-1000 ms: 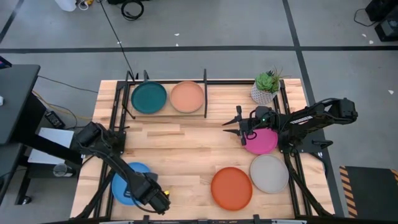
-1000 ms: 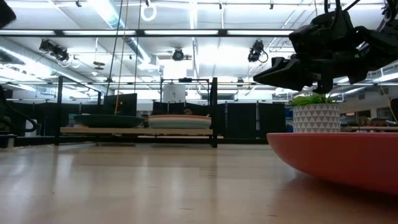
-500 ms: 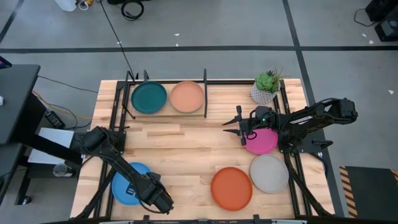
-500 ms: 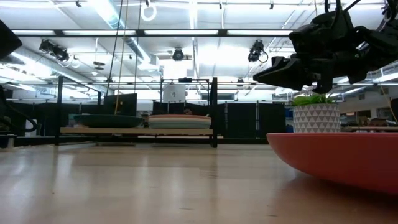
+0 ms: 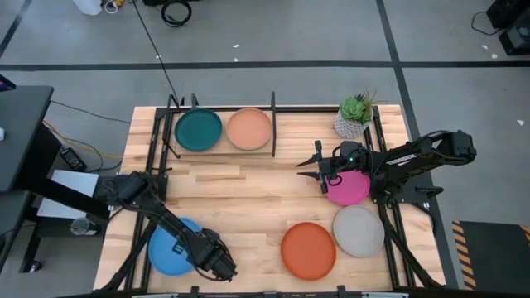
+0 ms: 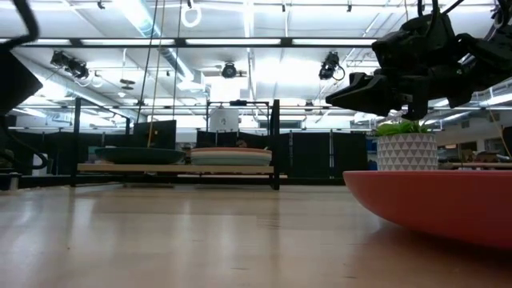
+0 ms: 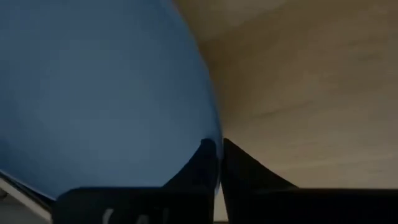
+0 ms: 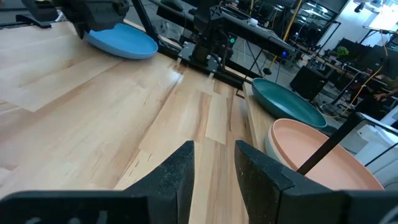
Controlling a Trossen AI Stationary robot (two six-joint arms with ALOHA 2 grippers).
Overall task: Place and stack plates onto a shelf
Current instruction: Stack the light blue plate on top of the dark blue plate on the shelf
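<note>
From above: six plates counted. Teal [image 5: 199,130] and peach [image 5: 249,128] in the shelf [image 5: 274,124] far back, magenta [image 5: 348,187], grey [image 5: 358,230], orange [image 5: 308,250], blue [image 5: 172,245] near left. Left gripper [image 5: 222,266] slid rightward since before. Left wrist: fingers pinched on blue plate's rim. Right wrist: right gripper [image 8: 214,163] slightly parted, empty.

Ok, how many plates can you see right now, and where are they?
6. Dark teal plate and peach plate on the shelf; magenta plate under the right gripper; grey plate; orange plate; blue plate gripped by the left gripper. Stacked plates may be hidden.
</note>
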